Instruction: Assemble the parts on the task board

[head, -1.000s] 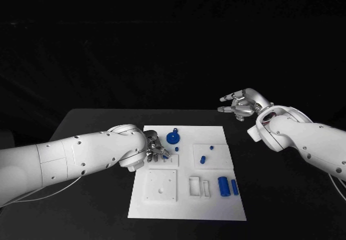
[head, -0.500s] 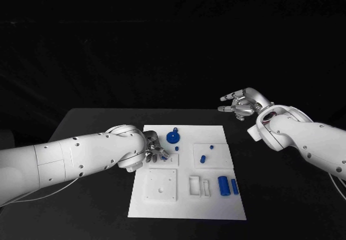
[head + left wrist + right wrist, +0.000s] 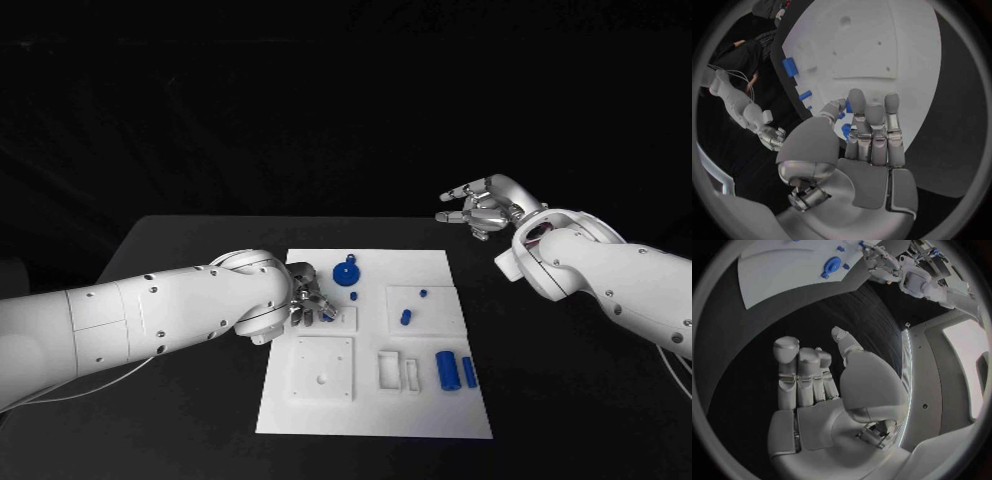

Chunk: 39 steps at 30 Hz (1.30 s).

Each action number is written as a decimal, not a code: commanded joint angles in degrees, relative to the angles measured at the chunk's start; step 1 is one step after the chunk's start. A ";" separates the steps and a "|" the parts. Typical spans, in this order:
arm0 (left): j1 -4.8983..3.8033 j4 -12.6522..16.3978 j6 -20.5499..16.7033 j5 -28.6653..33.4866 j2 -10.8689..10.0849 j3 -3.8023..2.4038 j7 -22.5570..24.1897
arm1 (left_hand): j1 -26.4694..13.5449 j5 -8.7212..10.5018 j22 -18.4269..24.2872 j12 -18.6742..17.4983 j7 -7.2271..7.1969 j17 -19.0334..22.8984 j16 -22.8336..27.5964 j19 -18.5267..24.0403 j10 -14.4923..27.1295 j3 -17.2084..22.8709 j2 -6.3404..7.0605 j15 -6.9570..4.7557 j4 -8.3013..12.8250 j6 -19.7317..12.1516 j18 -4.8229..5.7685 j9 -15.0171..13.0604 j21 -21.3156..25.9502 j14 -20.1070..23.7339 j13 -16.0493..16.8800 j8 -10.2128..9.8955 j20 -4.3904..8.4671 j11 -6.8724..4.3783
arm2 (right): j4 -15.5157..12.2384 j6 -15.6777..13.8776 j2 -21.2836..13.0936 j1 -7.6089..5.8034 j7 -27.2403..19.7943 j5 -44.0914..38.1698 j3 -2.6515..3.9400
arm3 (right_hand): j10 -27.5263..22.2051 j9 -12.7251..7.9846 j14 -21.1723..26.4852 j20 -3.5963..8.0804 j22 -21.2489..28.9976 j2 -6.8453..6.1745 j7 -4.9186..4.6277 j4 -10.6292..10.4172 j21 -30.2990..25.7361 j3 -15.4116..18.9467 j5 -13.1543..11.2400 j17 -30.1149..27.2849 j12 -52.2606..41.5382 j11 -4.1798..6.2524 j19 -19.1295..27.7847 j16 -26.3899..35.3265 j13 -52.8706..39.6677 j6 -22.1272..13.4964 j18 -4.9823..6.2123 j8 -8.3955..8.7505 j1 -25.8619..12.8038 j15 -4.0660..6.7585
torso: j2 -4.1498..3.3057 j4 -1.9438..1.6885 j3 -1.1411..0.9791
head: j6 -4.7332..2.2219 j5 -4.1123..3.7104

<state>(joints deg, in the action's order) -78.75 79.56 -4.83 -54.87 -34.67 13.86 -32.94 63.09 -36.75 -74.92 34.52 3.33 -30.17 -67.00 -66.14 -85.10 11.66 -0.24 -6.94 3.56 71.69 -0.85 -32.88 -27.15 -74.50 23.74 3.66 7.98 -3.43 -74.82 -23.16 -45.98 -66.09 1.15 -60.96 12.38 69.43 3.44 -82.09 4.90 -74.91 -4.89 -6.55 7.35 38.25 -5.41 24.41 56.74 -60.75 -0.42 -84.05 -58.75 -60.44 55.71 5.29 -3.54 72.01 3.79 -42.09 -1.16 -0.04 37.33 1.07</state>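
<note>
White board lies in the middle of the black table, with the blue parts spread on it. My left hand is low over the board's left side, beside a small raised white block. In the left wrist view my left fingers stand close together and almost straight, and a small blue part shows just beside them, between the fingers and the thumb. I cannot tell if the hand really pinches this part or only touches it.

Just beyond this hand a round blue part with a knob lies on the board, and a small blue peg is near it. On a raised square plate at the right side there are a small peg and a short blue piece. Nearer to me, two blue cylinders lie side by side, next to a white frame. A larger square plate sits on the board's left side, nearer to me.

My right hand is lifted over the bare table, well apart from the board at its far right corner. Its fingers are loosely spread and it holds nothing.
</note>
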 commanded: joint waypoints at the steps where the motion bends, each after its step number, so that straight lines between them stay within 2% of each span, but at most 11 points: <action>1: 0.03 0.15 1.51 -0.34 0.00 -0.02 -0.24 | 0.19 -0.24 -1.19 0.22 -5.36 -0.08 -0.29 -0.45 -1.68 5.23 -0.41 -0.24 5.49 9.17 0.85 -0.10 0.25 0.17 0.05 0.18 -0.05 -1.36 | 0.01 0.91 0.07 0.00 -0.40 0.10 0.04 | -0.33 0.02 0.00 -0.11 -4.40 0.27 -0.17 0.34 -0.23 -0.16 0.14 0.05 0.05 0.06 -1.54 0.13 0.05 0.17 0.60 0.10 -0.34 -0.02 | 0.04 0.00 -0.04 | 0.04 0.06; 17: 0.10 -0.05 1.39 -0.33 -0.11 -0.02 -0.39 | 0.06 -0.21 -1.20 0.15 -5.34 0.04 -0.37 -0.41 -1.68 5.25 -0.46 -0.22 5.46 9.11 0.85 -0.08 0.26 0.25 0.10 0.15 -0.07 -1.33 | 0.04 1.19 0.08 0.01 -0.37 0.10 0.04 | -0.32 0.05 -0.04 -0.10 -4.38 0.41 -0.17 0.58 -0.32 -0.05 0.18 0.13 0.02 0.05 -1.58 0.12 0.07 0.47 0.62 0.07 -0.44 -0.01 | -0.03 0.04 -0.06 | 0.01 0.03; 39: 0.10 0.01 2.07 -0.79 -0.14 -0.02 -0.97 | -0.05 0.08 -1.24 0.42 -5.38 0.50 -0.53 -0.58 -1.70 5.47 -0.89 -0.35 5.72 9.39 0.85 0.46 -0.24 -0.07 -0.13 0.19 0.07 -1.40 | 0.05 1.37 0.09 0.01 -0.32 0.10 0.04 | -0.33 0.06 -0.04 -0.09 -4.39 0.48 -0.17 0.76 -0.34 -0.17 0.30 0.13 0.01 0.06 -1.59 0.16 0.07 0.62 0.61 0.07 -0.46 -0.01 | 0.01 0.03 -0.02 | 0.34 0.02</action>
<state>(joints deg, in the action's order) -78.70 79.45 -4.08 -55.29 -34.85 13.80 -33.46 62.95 -36.39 -74.90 34.74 3.32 -29.72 -67.22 -66.66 -85.10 11.66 -0.69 -7.12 3.57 71.70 -0.85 -32.36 -27.15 -74.51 23.69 3.61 8.08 -3.42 -74.74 -22.59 -45.92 -66.09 1.18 -60.93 12.38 69.43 3.44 -82.09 4.90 -74.91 -4.68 -6.70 7.91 38.26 -5.64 24.41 56.78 -60.75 -0.42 -84.05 -58.75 -60.46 55.88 5.27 -3.54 71.79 3.79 -42.11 -1.13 -0.04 37.66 1.15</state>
